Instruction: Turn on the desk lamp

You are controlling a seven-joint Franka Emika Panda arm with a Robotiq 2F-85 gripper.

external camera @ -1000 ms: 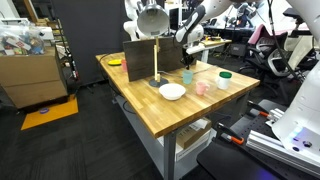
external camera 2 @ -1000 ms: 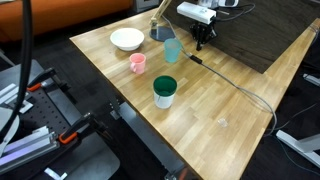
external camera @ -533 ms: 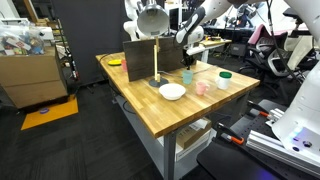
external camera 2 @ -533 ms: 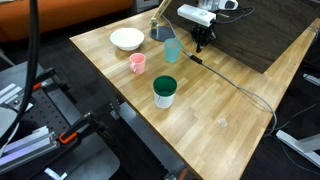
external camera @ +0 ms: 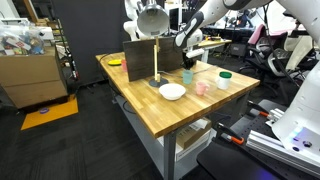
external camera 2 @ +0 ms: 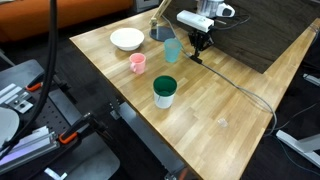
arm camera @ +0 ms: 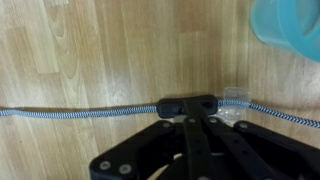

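The desk lamp has a silver-grey dome shade, a thin pale wooden stem and a small dark base on the wooden table. Its braided blue-white cord runs across the table. A black inline switch sits on the cord. My gripper is shut, with its fingertips together right at the switch. It shows in both exterior views, low over the table just beside the blue cup. Whether the tips press on the switch, I cannot tell.
A blue cup stands right beside the gripper and shows in the wrist view's corner. A pink cup, a green-lidded white cup and a white bowl stand nearby. A dark board stands behind the lamp.
The gripper has shifted slightly, down and closer to the cord beside the blue cup. Nothing else has moved.
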